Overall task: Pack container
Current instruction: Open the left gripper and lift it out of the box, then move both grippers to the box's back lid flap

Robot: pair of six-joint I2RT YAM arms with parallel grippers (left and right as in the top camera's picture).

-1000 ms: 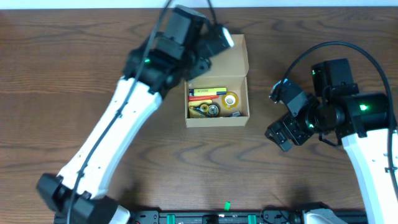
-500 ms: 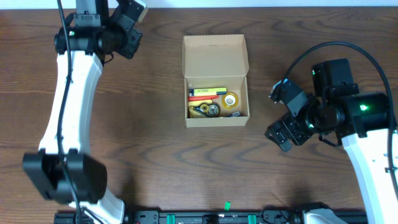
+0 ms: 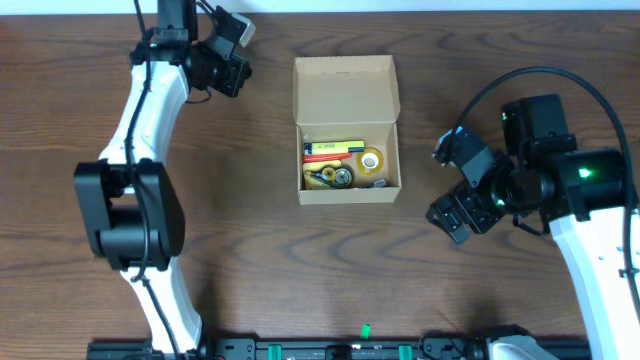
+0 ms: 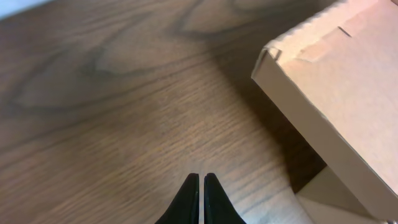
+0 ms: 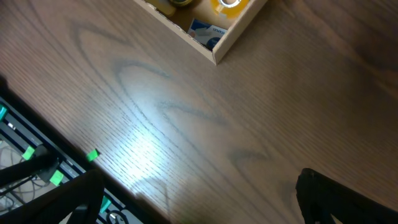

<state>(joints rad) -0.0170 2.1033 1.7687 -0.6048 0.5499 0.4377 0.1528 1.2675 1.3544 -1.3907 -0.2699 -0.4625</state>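
The container (image 3: pixel 345 190), a tan cardboard box, stands mid-table with its flap lid (image 3: pixel 345 88) folded back toward the far side. Inside lie a yellow and red item (image 3: pixel 335 149), a small tape roll (image 3: pixel 371 160) and other small pieces. My left gripper (image 3: pixel 232 72) hovers left of the lid, apart from it. In the left wrist view the left gripper (image 4: pixel 201 185) is shut and empty, and the lid (image 4: pixel 336 87) shows at the right. My right gripper (image 3: pixel 447 183) stands open to the right of the box. The right wrist view shows the right gripper (image 5: pixel 199 202) empty above bare wood, beyond the container's corner (image 5: pixel 219 48).
A black rail with green clips (image 3: pixel 365 348) runs along the table's near edge, also seen at the rail's end (image 5: pixel 37 168) in the right wrist view. A black cable (image 3: pixel 520 80) loops above the right arm. Bare wood surrounds the box.
My left arm swung away from over the box's lid to the far left, then drifted back a little toward the box. The right arm has stayed still.
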